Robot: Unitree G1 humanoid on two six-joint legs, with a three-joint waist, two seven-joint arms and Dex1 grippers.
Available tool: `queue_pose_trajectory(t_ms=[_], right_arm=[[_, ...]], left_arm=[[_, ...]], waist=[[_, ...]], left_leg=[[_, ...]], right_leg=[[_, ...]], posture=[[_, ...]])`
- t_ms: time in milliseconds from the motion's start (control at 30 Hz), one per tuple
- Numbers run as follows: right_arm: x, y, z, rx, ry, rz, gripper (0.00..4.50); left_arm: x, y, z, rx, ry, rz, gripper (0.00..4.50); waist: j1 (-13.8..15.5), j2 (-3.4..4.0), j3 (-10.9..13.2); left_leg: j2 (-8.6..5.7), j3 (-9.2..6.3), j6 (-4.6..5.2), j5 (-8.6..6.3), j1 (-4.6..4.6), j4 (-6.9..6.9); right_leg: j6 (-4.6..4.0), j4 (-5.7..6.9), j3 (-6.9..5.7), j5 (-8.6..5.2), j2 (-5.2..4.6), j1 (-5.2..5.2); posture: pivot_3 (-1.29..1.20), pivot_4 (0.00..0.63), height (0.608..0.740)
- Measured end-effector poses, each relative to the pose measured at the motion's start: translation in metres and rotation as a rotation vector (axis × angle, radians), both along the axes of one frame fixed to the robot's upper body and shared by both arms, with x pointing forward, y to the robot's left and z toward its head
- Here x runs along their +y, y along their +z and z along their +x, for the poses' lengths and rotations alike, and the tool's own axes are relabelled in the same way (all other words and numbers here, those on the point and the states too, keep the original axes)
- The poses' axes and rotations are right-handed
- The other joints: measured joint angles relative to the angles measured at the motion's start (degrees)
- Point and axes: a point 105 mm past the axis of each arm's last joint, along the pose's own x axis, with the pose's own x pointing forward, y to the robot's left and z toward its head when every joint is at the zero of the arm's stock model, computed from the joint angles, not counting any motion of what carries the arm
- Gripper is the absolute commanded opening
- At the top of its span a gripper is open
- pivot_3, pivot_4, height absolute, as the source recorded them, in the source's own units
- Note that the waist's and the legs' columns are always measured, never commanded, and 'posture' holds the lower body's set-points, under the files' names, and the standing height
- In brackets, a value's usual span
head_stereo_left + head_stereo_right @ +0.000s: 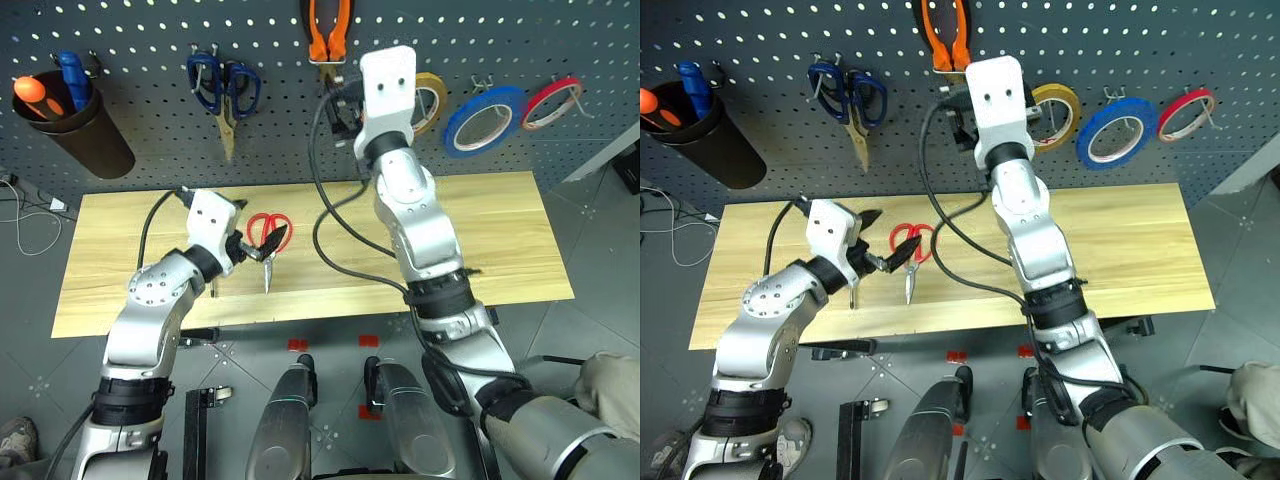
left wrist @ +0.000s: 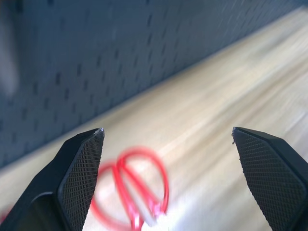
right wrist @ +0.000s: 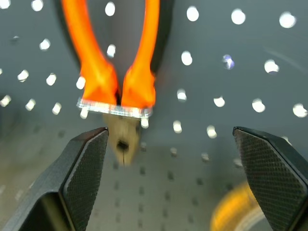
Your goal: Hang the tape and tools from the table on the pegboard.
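On the table (image 1: 500,240) lie red-handled scissors (image 1: 268,238), light, stiff, slick blades; I'd pinch the handle loops. Left gripper (image 1: 883,243) sits just beside them, jaws apart. Right gripper (image 3: 175,159) jaws apart under hung pliers (image 1: 329,30) on the pegboard (image 1: 130,40). Blue tape (image 1: 485,118) already hung. Screwdriver shaft (image 1: 853,292) lies close, may snag.

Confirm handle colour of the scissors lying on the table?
Red. The scissors show best in the left eye view.
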Motion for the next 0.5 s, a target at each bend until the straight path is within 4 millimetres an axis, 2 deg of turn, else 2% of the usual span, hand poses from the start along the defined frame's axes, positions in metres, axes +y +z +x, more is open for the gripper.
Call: queue_pose_trajectory(t_ms=[167,267,333,400,500], right_arm=[[0.011,-0.061,-0.038,0.254,0.282,-0.079,4.43],[0.012,-0.094,-0.077,0.384,0.473,-0.156,4.43],[0.011,-0.114,-0.094,0.469,0.544,-0.195,4.43],[0.014,-0.116,-0.102,0.494,0.584,-0.198,4.43],[0.021,-0.113,-0.114,0.487,0.653,-0.218,4.43]], left_arm=[[0.011,-0.04,-0.011,0.157,0.147,0.015,4.5],[0.018,-0.063,-0.014,0.251,0.257,0.052,4.5],[0.021,-0.074,-0.011,0.284,0.309,0.069,4.5],[0.017,-0.079,-0.002,0.297,0.33,0.069,4.5],[-0.001,-0.081,0.015,0.3,0.326,0.06,4.5]], waist=[[0.04,0.0,0.0],[0.27,-0.02,-0.03],[0.37,-0.02,-0.03],[0.37,-0.03,-0.03],[0.35,-0.11,-0.08]], left_leg=[[-0.01,-0.04,0.07,-0.04,0.0,0.07],[-0.02,-0.19,0.23,-0.14,0.01,0.07],[-0.05,-0.23,0.24,-0.14,0.01,0.09],[-0.05,-0.23,0.24,-0.07,0.01,0.1],[-0.04,-0.28,0.23,0.02,0.04,0.11]], right_leg=[[0.0,0.0,0.02,0.0,-0.01,0.05],[0.02,0.01,-0.1,-0.01,0.0,0.11],[0.03,0.0,-0.13,-0.01,0.0,0.13],[0.03,0.01,-0.16,0.0,0.0,0.12],[0.13,0.0,-0.23,-0.01,0.0,0.18]], posture=[[-0.01,0.396,0.74],[-0.01,0.398,0.74],[-0.01,0.4,0.74],[-0.02,0.402,0.74],[-0.03,0.403,0.74]])
